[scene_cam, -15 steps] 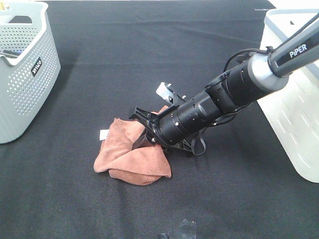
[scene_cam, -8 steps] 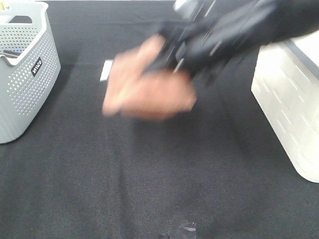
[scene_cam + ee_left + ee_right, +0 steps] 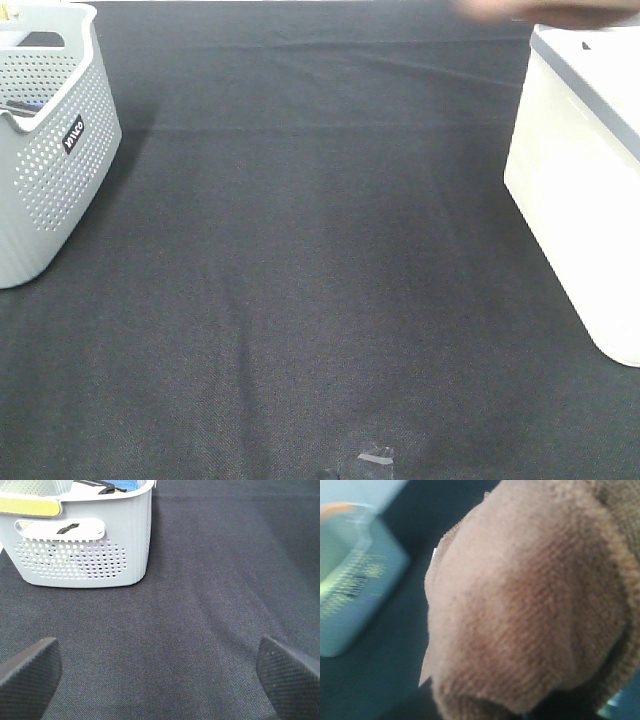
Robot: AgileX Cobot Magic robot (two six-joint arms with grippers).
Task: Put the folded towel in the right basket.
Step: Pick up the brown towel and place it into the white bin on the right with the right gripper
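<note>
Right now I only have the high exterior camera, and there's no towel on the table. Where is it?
Observer: The towel fills the right wrist view, brown terry cloth close against the lens. It looks held, though the fingers are hidden behind it.
Operator: Is it over the right basket?
Observer: I cannot tell. Beside the towel that view shows only a blurred, perforated grey basket, not the right one's opening.
Operator: And the left arm?
Observer: The left wrist view shows the left gripper open, fingertips wide apart above bare black cloth, short of the grey basket.
</note>
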